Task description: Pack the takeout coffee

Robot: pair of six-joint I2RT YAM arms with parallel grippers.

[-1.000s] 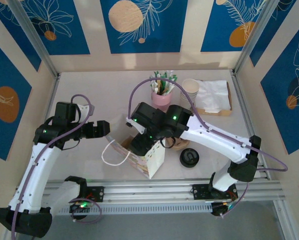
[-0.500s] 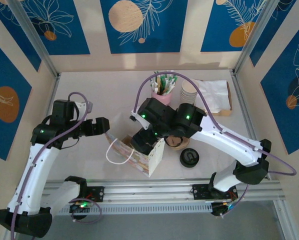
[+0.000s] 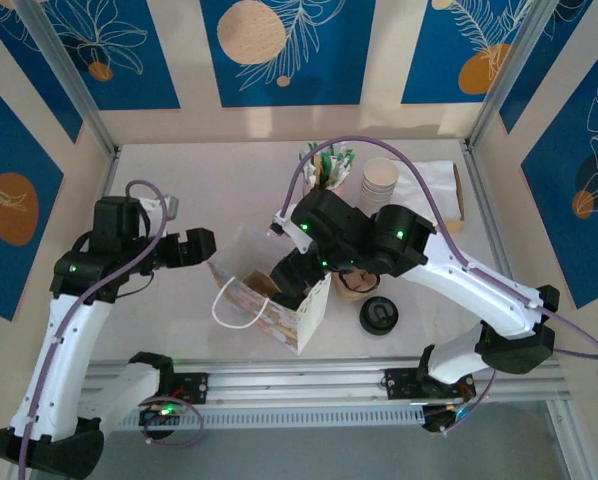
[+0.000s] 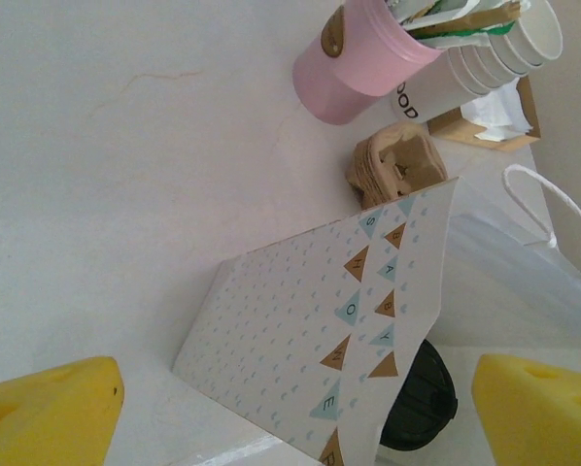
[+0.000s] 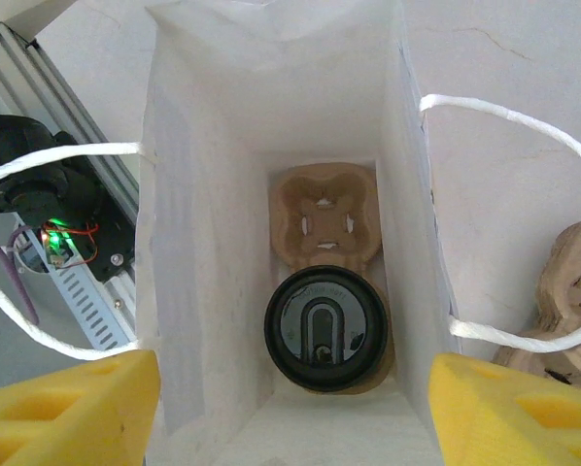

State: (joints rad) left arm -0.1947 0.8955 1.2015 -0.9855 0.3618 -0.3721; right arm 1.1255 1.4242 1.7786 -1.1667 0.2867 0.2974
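Note:
The takeout coffee (image 5: pixel 325 330), a cup under a round black lid, stands in the near hollow of a brown cup tray (image 5: pixel 325 218) at the bottom of the white paper bag (image 5: pixel 203 243). The tray's far hollow is bare. My right gripper (image 5: pixel 290 413) hangs open above the bag's mouth, its yellow fingers (image 5: pixel 72 408) apart and holding nothing. From above, the right gripper (image 3: pixel 291 283) sits over the patterned bag (image 3: pixel 279 312). My left gripper (image 3: pixel 194 245) stands open just left of the bag, facing its printed side (image 4: pixel 300 330) without touching it.
A black lid stack (image 3: pixel 378 316) lies right of the bag, spare brown cup trays (image 3: pixel 354 287) behind it. A pink holder of stirrers (image 4: pixel 358 58), stacked cream cups (image 3: pixel 381 180) and a napkin tray (image 3: pixel 434 195) stand at the back. A metal rail (image 3: pixel 329 375) runs along the front.
The right gripper has risen out of the bag, leaving the coffee in the tray. The left gripper has risen a little.

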